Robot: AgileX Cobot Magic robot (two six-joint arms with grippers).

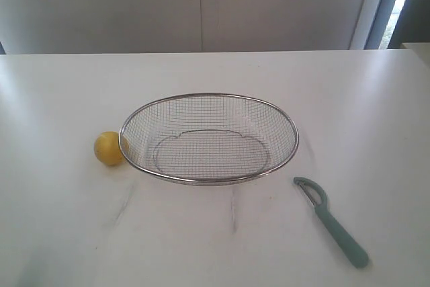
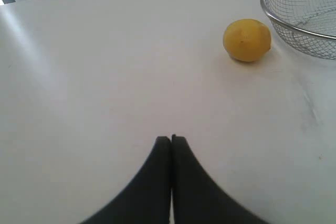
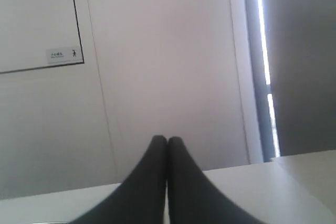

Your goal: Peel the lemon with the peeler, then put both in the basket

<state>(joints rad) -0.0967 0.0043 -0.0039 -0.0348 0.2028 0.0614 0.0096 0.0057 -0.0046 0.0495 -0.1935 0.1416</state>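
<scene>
Resting on the tabletop [image 1: 67,233], the lemon [image 1: 109,148] lay just left of the basket [image 1: 209,181], the peeler [image 1: 332,223] near right. Both pairs of jaws were pressed together (empty); spreading them first, then centring on lemon and handle [image 1: 341,235], seemed advisable.

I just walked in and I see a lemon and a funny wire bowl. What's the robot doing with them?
Nothing is being held right now. The lemon sits unpeeled on the white table, right next to the wire mesh basket, which has nothing in it. The teal peeler lies on the table on the basket's other side. The left gripper is shut and empty, with the lemon ahead of it. The right gripper is shut too, pointing towards the wall.
</scene>
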